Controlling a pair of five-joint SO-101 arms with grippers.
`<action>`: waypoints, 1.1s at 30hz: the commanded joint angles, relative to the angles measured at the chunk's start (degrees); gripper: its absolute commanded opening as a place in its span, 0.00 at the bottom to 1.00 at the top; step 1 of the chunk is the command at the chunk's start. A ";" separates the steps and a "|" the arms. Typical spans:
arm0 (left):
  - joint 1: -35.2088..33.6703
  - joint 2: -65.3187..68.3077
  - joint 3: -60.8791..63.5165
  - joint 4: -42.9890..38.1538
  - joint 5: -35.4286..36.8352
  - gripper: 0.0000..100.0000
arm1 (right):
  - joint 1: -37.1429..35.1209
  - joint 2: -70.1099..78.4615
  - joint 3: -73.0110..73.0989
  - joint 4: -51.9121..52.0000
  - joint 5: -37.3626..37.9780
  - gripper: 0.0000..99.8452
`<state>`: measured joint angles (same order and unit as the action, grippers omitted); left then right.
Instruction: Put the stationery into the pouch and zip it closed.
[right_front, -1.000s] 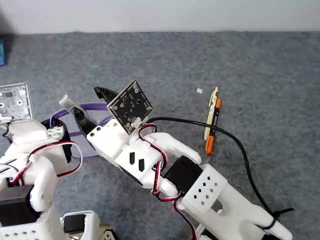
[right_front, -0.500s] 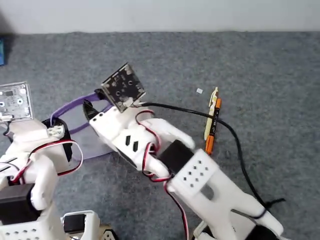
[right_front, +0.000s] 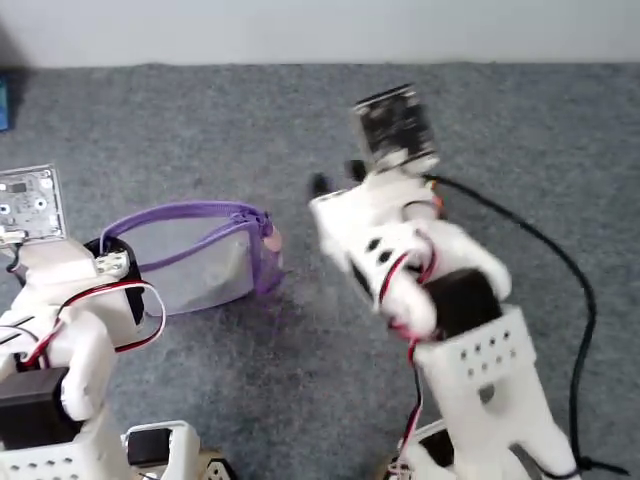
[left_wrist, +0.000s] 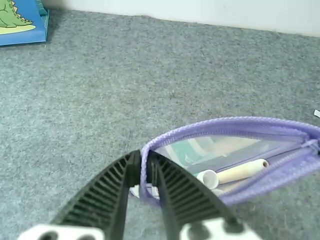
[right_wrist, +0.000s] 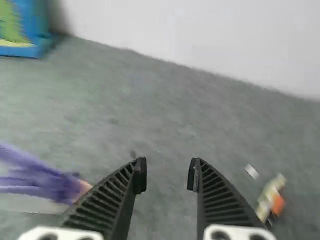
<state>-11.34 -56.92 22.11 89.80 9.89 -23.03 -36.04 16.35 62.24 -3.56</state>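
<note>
Well, your left hand (left_wrist: 144, 164) pinches the pouch (left_wrist: 235, 122) rim. Your right hand (right_wrist: 167, 175) is spread wide, right of it.

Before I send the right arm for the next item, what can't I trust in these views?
Orange-and-yellow stationery: blurred in the right wrist view, so no count; in the high view the right arm mostly covers it.
Items inside the pouch: left wrist view, partly hidden by its purple rim; type unclear.
Pouch's far end: cut off by that view's edge.
</note>
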 joint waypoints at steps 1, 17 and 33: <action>0.62 1.49 1.45 0.00 -0.35 0.01 | 8.04 5.49 -2.73 4.09 -1.85 0.15; 0.70 1.49 2.15 -2.02 -0.35 0.01 | 18.33 50.07 -23.82 15.60 -10.81 0.16; 0.44 1.76 2.15 -1.93 -2.64 0.01 | 21.41 82.33 -67.08 33.45 -13.89 0.20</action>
<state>-11.34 -56.92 22.81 88.13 7.78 -2.37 45.01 -43.87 92.84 -16.84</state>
